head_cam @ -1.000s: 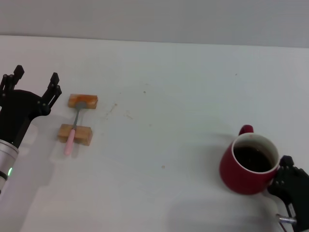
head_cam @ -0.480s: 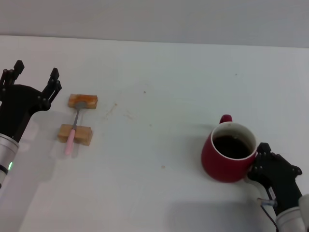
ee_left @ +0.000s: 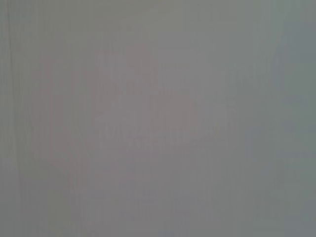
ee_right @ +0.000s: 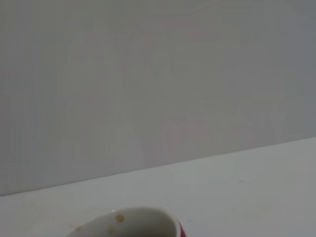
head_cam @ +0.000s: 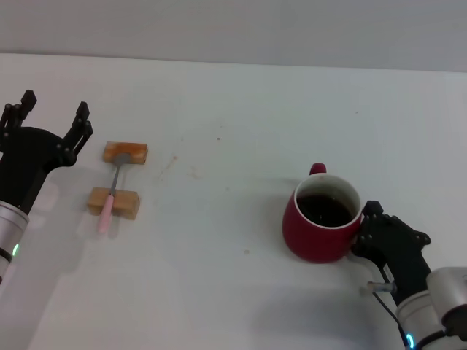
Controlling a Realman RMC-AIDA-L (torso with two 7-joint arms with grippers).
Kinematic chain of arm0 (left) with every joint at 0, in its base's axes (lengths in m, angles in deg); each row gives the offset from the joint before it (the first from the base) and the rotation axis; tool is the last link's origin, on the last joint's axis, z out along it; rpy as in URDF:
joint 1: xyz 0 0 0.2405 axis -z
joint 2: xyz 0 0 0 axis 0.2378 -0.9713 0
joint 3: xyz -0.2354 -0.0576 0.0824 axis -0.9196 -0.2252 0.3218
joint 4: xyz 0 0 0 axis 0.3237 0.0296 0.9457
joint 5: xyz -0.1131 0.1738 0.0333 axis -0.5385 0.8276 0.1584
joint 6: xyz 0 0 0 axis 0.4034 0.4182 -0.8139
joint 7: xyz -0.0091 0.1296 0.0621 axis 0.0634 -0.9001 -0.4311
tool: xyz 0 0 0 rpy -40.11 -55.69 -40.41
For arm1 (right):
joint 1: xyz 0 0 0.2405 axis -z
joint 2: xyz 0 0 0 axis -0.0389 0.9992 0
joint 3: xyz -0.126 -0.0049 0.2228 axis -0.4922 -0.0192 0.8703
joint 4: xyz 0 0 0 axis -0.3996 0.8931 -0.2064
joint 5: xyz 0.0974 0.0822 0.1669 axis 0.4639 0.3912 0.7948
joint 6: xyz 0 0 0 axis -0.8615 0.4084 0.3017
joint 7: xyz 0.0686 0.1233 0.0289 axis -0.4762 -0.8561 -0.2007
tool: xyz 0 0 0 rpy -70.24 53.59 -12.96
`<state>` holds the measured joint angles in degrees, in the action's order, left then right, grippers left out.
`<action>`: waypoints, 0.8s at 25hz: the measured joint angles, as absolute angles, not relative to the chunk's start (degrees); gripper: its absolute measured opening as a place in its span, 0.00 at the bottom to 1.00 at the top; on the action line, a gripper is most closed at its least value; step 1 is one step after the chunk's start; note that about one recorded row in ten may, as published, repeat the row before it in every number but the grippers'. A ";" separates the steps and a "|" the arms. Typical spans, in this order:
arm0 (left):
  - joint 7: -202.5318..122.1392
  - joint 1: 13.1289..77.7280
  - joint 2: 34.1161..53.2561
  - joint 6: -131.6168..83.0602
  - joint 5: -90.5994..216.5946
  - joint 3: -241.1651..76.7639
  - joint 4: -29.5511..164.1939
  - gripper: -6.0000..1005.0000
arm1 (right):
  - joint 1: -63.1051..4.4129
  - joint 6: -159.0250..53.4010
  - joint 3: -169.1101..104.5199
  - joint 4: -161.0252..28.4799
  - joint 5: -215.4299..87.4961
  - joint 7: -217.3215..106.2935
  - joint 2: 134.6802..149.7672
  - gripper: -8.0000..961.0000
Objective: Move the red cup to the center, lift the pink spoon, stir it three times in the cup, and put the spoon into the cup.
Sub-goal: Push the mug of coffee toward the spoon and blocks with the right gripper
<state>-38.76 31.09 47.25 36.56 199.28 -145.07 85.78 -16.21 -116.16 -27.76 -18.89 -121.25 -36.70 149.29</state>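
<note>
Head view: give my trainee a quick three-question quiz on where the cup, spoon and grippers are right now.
1. True or false: the pink spoon lies across two wooden blocks.
2. Which gripper is against the red cup?
A. the left gripper
B. the right gripper
C. neither
3. Fill in: the liquid in the cup looks dark ____.

Key:
1. True; its bowl rests on the far block, its handle on the near one.
2. B; it presses the cup's side nearest the robot's right, while the left gripper hovers open beside the blocks.
3. brown.
</note>
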 joint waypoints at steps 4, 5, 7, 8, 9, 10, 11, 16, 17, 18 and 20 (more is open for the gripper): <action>-38.72 30.93 47.28 36.59 199.28 -145.14 85.83 0.79 | -17.58 -114.88 -27.47 -19.14 -121.25 -36.89 149.15 0.01; -38.67 30.92 47.31 36.62 199.28 -145.14 85.86 0.79 | -17.79 -114.61 -27.40 -19.19 -121.26 -36.95 149.15 0.01; -38.61 30.89 47.33 36.65 199.28 -145.15 85.94 0.79 | -18.47 -113.83 -27.20 -19.31 -121.41 -37.02 149.15 0.01; -38.58 30.86 47.33 36.67 199.28 -145.15 85.98 0.79 | -18.69 -113.44 -27.14 -19.33 -121.57 -37.05 149.15 0.01; -38.52 30.81 47.33 36.70 199.28 -145.15 86.02 0.79 | -18.92 -113.08 -27.07 -19.35 -121.71 -37.07 149.15 0.01; -38.43 30.78 47.34 36.73 199.28 -145.15 86.05 0.79 | -19.19 -112.71 -27.00 -19.37 -121.82 -37.12 149.15 0.01; -38.32 30.72 47.38 36.78 199.28 -145.16 86.15 0.79 | -19.77 -112.19 -26.90 -19.42 -121.96 -37.15 149.16 0.01; -38.26 30.63 47.43 36.90 199.28 -145.15 86.38 0.79 | -20.53 -110.99 -26.10 -19.46 -123.44 -37.23 149.19 0.01; -38.26 30.63 47.43 36.90 199.28 -145.15 86.38 0.79 | -20.53 -110.99 -26.10 -19.46 -123.44 -37.23 149.19 0.01; -38.25 30.63 47.43 36.92 199.28 -145.16 86.39 0.78 | -20.58 -110.71 -25.71 -19.46 -124.06 -37.24 149.20 0.01; -38.24 30.63 47.42 36.96 199.28 -145.15 86.44 0.78 | -20.77 -109.89 -24.85 -19.47 -125.21 -37.25 149.21 0.01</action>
